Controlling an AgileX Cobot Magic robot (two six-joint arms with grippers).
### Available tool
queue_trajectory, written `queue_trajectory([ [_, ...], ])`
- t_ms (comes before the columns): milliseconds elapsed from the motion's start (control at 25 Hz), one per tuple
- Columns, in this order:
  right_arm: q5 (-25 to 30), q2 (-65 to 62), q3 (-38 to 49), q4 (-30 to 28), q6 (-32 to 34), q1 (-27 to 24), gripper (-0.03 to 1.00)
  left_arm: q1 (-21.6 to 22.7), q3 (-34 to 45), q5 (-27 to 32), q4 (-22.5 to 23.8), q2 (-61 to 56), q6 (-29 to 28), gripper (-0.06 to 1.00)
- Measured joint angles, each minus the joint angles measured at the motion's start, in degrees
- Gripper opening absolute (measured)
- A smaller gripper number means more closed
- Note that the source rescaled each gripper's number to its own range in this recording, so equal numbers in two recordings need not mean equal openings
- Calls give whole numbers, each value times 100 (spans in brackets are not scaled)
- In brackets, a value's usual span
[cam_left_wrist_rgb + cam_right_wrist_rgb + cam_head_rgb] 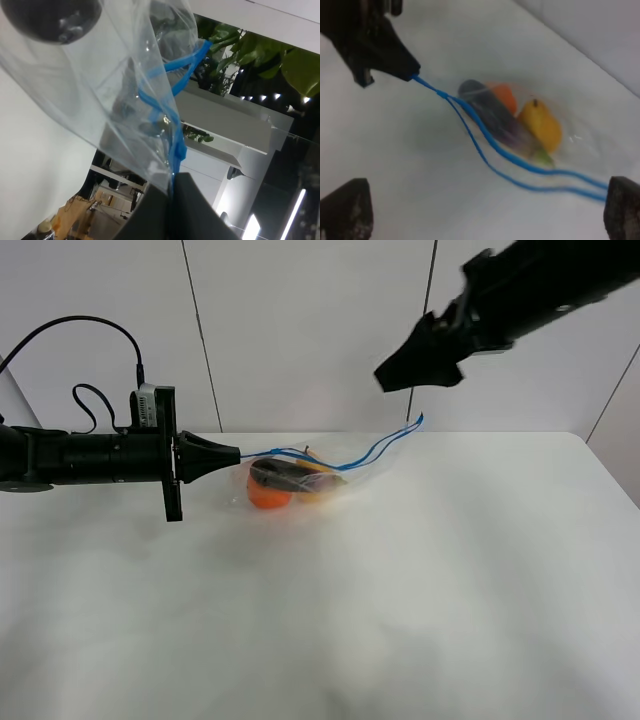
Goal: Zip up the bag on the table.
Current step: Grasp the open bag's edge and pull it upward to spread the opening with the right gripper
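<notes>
The table (450, 580) carries the bag (300, 480) on its far half, slightly left of centre. The left gripper (236, 455) is pressed together on one end of the bag's blue zipper strip (429, 86), and the right gripper (405, 372) hangs above the other end with its fingers (345, 210) spread wide. The strip's two tracks lie apart, and inside the bag are a dark eggplant (490, 112), a yellow fruit (540, 125) and an orange fruit (268, 497).

Desk (430, 600): plain white, matte, wide.
On it: clear zip bag (300, 480) near the far edge, fruit inside.
</notes>
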Motion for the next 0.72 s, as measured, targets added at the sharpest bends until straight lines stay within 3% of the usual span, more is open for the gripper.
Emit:
queue_trajectory([
  [240,-61,1524,-1315,-1772,393,1292,100,4,0,0,0,0,0,0],
  [520,-208,2525,-1912,-2214,416,2187,100,4,0,0,-6,0,-60,0],
  [720,-321,2602,-1912,-2508,425,2390,100,4,0,0,-1,0,-98,0],
])
